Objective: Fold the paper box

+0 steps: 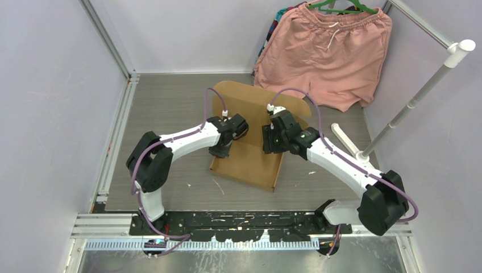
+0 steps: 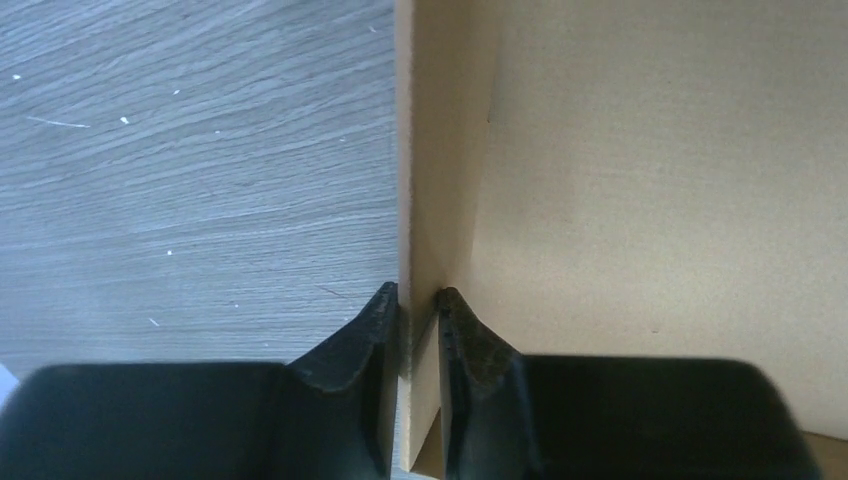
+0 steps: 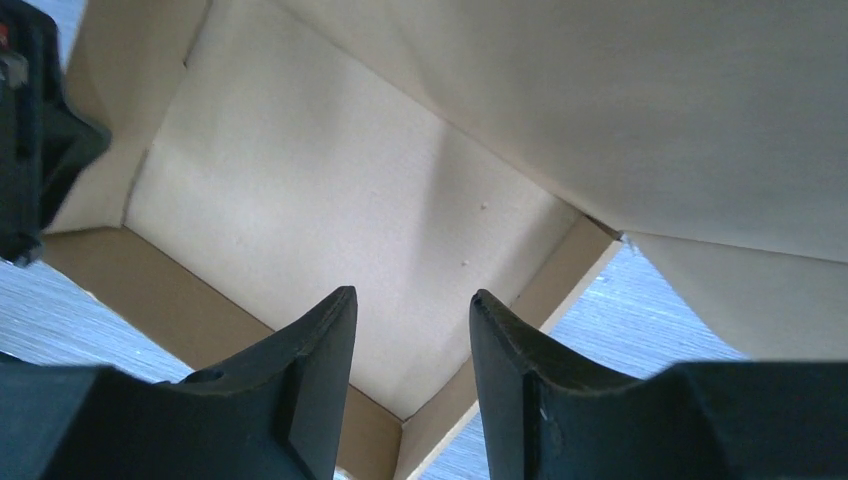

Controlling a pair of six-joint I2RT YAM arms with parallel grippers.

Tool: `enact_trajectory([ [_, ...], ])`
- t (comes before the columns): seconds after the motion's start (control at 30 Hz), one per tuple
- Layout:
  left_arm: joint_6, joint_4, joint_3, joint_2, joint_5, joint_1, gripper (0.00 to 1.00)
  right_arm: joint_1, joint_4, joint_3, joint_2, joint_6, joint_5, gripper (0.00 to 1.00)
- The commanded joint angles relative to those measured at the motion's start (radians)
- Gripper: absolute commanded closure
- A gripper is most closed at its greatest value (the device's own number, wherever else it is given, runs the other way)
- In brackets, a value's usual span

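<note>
The paper box [image 1: 250,162] is brown corrugated cardboard, partly formed, lying mid-table with its back flap [image 1: 250,99] raised behind. My left gripper [image 1: 220,149] is shut on the box's upright left side wall [image 2: 435,180], one finger on each face of it. In the left wrist view the wall runs straight up from between the fingertips [image 2: 382,318]. My right gripper [image 1: 271,142] hovers open over the box's right half, looking down into its floor [image 3: 330,220] with nothing between the fingers [image 3: 325,330]. A large flap [image 3: 640,120] hangs above in that view.
Pink shorts [image 1: 329,54] hang on a green hanger at the back right. A white rod stand [image 1: 415,99] and its base [image 1: 344,139] sit right of the box. Grey wood-grain table [image 1: 165,114] with metal frame rails [image 1: 116,131] at the left.
</note>
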Motion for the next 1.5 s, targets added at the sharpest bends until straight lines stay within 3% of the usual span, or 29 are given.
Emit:
enact_trajectory([
  [0.0, -0.020, -0.001, 0.001, -0.015, -0.133, -0.010, 0.87, 0.034, 0.076, -0.039, 0.037, 0.051, 0.030, 0.50],
  [0.2, -0.035, 0.031, -0.021, -0.012, -0.175, -0.015, 1.00, 0.079, 0.164, -0.066, 0.107, 0.102, 0.040, 0.51],
  [0.5, -0.045, 0.049, -0.031, 0.008, -0.240, -0.031, 1.00, 0.100, 0.243, -0.074, 0.204, 0.134, 0.043, 0.52],
  [0.67, -0.051, 0.051, -0.025, 0.026, -0.250, -0.032, 0.93, 0.104, 0.279, -0.076, 0.270, 0.157, 0.033, 0.52],
  [0.8, -0.061, 0.059, -0.024, 0.040, -0.248, -0.032, 1.00, 0.106, 0.292, -0.065, 0.336, 0.173, 0.033, 0.53],
  [1.0, -0.076, 0.080, -0.041, 0.040, -0.268, -0.031, 1.00, 0.105, 0.288, -0.054, 0.403, 0.186, 0.056, 0.53],
  [1.2, -0.084, 0.088, -0.052, 0.040, -0.303, -0.031, 0.78, 0.106, 0.274, -0.049, 0.435, 0.188, 0.073, 0.53],
  [1.37, -0.097, 0.080, -0.060, 0.049, -0.341, -0.031, 0.73, 0.104, 0.281, -0.051, 0.458, 0.190, 0.065, 0.53],
  [1.47, -0.107, 0.071, -0.060, 0.057, -0.355, -0.031, 0.65, 0.105, 0.281, -0.052, 0.470, 0.189, 0.066, 0.53],
])
